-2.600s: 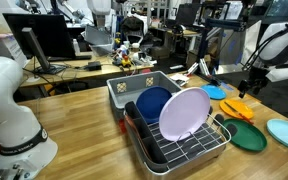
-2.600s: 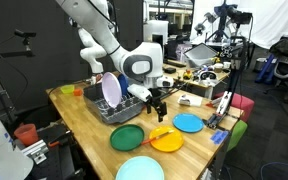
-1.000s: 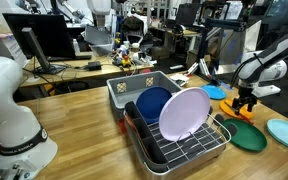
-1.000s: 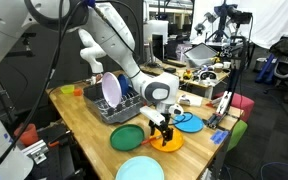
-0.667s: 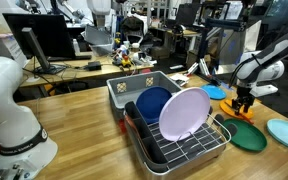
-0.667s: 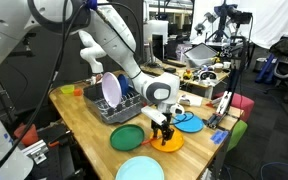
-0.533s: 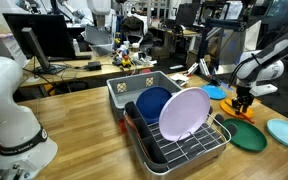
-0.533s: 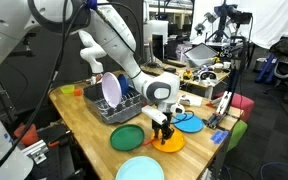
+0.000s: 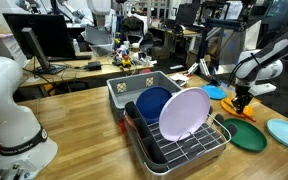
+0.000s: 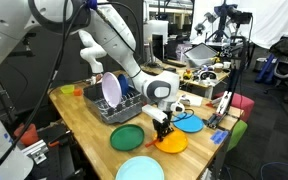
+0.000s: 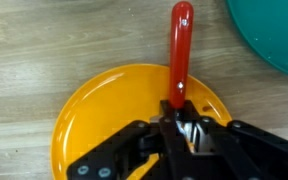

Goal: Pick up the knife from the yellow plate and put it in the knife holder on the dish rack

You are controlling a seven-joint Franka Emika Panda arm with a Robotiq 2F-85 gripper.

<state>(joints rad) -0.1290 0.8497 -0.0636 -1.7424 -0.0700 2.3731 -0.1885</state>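
Note:
In the wrist view the orange-red knife (image 11: 180,45) lies across the yellow plate (image 11: 99,110), its handle reaching past the rim onto the wood. My gripper (image 11: 178,118) is shut on the knife's middle, low over the plate. In both exterior views the gripper (image 9: 242,100) (image 10: 164,127) sits down on the yellow plate (image 9: 235,110) (image 10: 174,143). The dish rack (image 9: 184,143) (image 10: 117,108) stands on its dark tray, with a lilac plate (image 9: 184,112) upright in it. The black knife holder (image 9: 131,110) is along the rack's left side.
A grey bin (image 9: 134,88) stands behind the rack, which holds a dark blue plate (image 9: 152,102). A dark green plate (image 9: 248,136) (image 10: 126,137) and light blue plates (image 9: 285,132) (image 10: 189,123) lie round the yellow one. The table edge (image 10: 199,160) is near.
The gripper's jaws have gone from open to shut on the knife. The arm has come down over the yellow plate.

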